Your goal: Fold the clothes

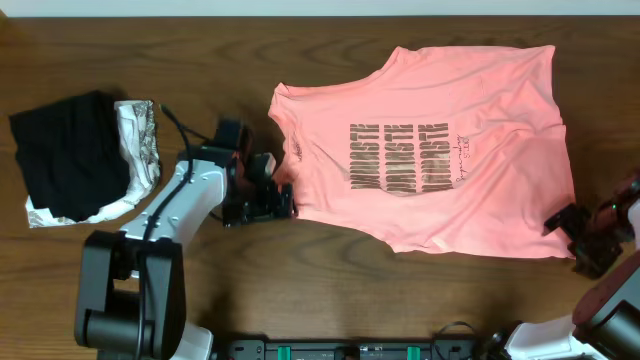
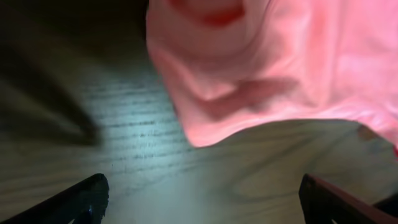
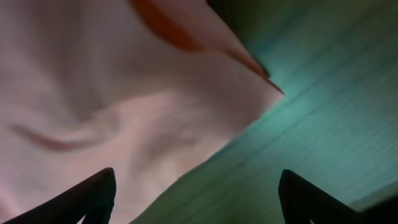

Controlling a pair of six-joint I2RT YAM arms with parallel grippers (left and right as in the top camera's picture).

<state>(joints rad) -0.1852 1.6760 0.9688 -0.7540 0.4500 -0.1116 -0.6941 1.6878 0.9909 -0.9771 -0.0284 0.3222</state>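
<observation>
Lying flat: pink T-shirt (image 1: 470,90), three lettering rows (image 1: 410,158) unreadable; left claw (image 1: 278,190), right claw (image 1: 575,238) released.

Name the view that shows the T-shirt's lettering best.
Overhead: the whole T-shirt lies spread out, its three rows of lettering in view. Both wrist views show only a plain pink edge, no lettering.

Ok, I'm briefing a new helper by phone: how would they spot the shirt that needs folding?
On the wooden table, look to the middle and right, away from the left end. The T-shirt lies spread out there: salmon pink, three rows of dark lettering on its chest, unlike the folded black garment and silvery-white cloth.
</observation>
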